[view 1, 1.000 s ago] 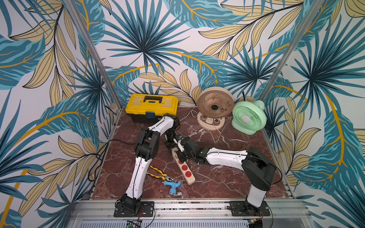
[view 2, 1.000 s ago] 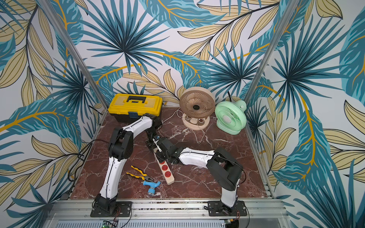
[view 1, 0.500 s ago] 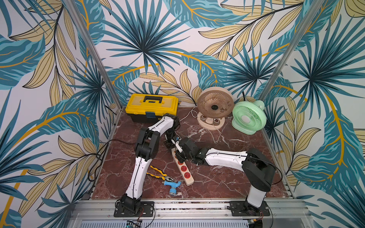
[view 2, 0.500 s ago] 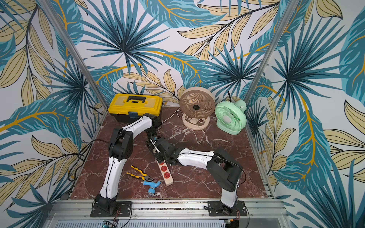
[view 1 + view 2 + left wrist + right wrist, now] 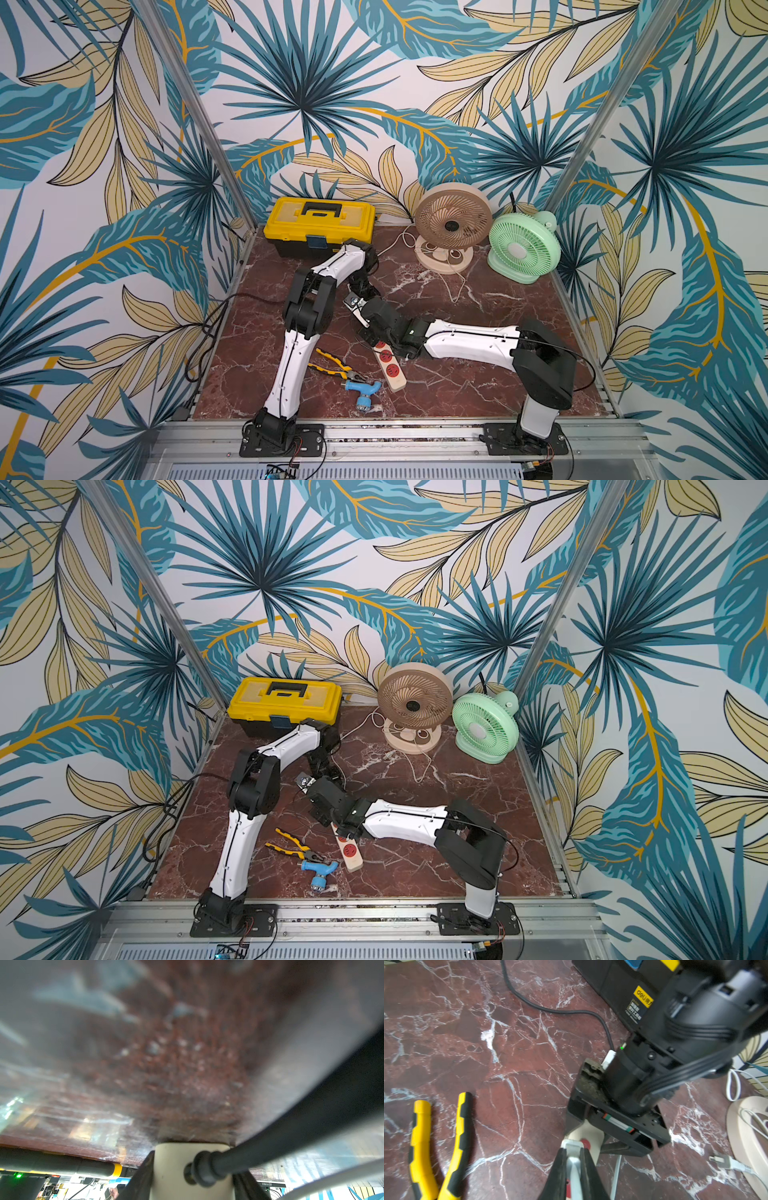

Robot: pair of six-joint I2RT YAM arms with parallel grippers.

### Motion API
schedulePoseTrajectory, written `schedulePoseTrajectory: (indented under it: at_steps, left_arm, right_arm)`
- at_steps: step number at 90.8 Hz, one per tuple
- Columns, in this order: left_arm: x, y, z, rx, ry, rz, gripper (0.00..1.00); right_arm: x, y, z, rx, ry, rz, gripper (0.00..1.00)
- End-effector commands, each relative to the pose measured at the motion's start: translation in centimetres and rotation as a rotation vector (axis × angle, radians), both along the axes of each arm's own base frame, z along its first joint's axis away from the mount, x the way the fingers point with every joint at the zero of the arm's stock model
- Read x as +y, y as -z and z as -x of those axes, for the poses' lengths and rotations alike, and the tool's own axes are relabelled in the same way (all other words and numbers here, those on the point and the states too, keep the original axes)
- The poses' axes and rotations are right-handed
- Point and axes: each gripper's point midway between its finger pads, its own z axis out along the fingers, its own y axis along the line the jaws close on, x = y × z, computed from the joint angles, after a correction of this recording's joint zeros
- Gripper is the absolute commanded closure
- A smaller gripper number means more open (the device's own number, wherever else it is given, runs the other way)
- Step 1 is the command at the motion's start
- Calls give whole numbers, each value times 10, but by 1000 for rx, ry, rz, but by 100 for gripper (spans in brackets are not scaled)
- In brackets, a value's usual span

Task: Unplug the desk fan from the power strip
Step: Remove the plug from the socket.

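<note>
1. Strip [image 5: 391, 371] lies diagonally mid-bench [image 5: 478, 399], between the two arms. In both top views only its near end with the red sockets shows. The rest is hidden under the arms' wrists.
2. Left fingers [image 5: 141, 1180] are clenched on the strip's far end. The left wrist view shows the cream end squeezed between them, with the dark cord [image 5: 311, 1124] coming straight out of it.
3. Right fingers [image 5: 559, 1174] are clamped on a white plug [image 5: 574, 1162], which sits right over the strip with a red socket peeking out just beside it. Honestly can't tell if the pins are in the socket or out.
4. A white cable [image 5: 616, 1169] runs off from that plug, and I can't tell which fan it goes to.
5. There's a loose plug [image 5: 720, 1162] too, lying flat on the bench with its pins in the open, near the beige fan's base.
6. The beige fan [image 5: 451, 224] and green fan [image 5: 523, 245] stand side by side at the back. A white cable is looped on the beige one's base.
7. A yellow toolbox [image 5: 320, 220] sits shut in the back corner on the left arm's side. The left arm [image 5: 299, 353] bends over just in front of it.
8. The right arm [image 5: 469, 340] lies low across the bench, reaching toward the left one.
9. Pliers [image 5: 332, 365] with yellow handles and a blue tap [image 5: 361, 388] lie at the front, just beside the strip's near end.
</note>
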Motion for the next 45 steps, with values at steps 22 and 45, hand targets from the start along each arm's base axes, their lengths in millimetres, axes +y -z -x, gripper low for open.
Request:
schedulePoseTrajectory:
  at_steps: [22, 45]
  left_arm:
    - [33, 71, -17, -106, 14, -143, 100]
    - [23, 63, -27, -156, -3, -70, 100]
  right_arm:
    - [-47, -18, -15, -1, 133, -84, 100]
    - [-75, -32, -28, 42, 206, -217, 100]
